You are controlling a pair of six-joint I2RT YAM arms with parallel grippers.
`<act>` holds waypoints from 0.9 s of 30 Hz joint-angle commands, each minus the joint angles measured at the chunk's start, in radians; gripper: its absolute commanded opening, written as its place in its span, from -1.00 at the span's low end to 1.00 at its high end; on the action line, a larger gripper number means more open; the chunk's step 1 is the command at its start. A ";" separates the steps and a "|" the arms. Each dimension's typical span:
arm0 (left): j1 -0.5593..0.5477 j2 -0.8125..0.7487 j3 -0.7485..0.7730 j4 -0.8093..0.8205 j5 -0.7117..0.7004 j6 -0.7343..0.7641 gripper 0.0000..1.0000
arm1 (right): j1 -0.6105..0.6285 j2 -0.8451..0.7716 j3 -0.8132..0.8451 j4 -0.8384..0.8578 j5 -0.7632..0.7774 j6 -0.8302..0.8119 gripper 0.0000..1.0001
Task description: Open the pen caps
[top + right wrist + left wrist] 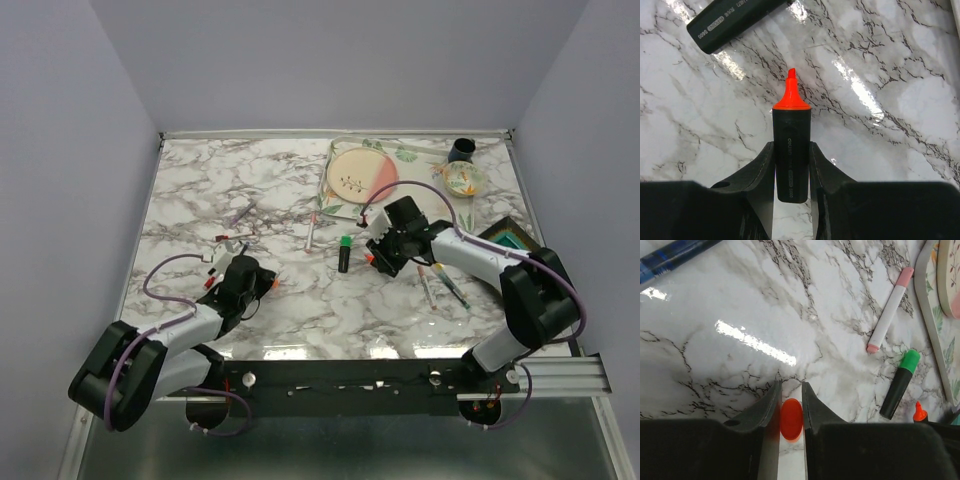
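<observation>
White marbled tabletop (200, 180), grey walls on three sides, both arms low over the surface.

Left gripper (791, 389): fingers drawn in on the orange cap (791, 419), which sits pinched between them, clear of any barrel. Right gripper (791, 146): clamped on the black body of the orange highlighter (791, 125), bare nib (791, 92) pointing away from the wrist. This pen reads as opened.

Likely next target: green highlighter (344, 260), lying flat on the marble between the two grippers. Its long axis runs roughly near-to-far from the arm bases, green cap (345, 241) at the far end, barrel end toward the bases. It lies just to the left of the right gripper and well apart from the left one, so the right arm is the nearer.

Pink-ended pen (311, 232) lies just beyond and left of it, also roughly near-to-far.

Judgement: both grippers are occupied; each must set down its load before either can take the green one.
</observation>
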 commanded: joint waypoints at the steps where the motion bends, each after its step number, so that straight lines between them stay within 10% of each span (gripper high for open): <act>1: 0.004 0.030 -0.024 0.039 0.001 0.029 -0.64 | 0.004 0.050 0.041 -0.013 0.079 0.015 -0.76; 19: 0.004 -0.292 -0.031 -0.154 0.016 0.085 0.71 | 0.003 -0.039 0.067 -0.033 -0.120 0.024 0.39; 27: 0.007 -0.559 0.052 -0.373 0.054 0.199 0.97 | 0.049 0.076 0.197 0.002 -0.214 0.296 0.47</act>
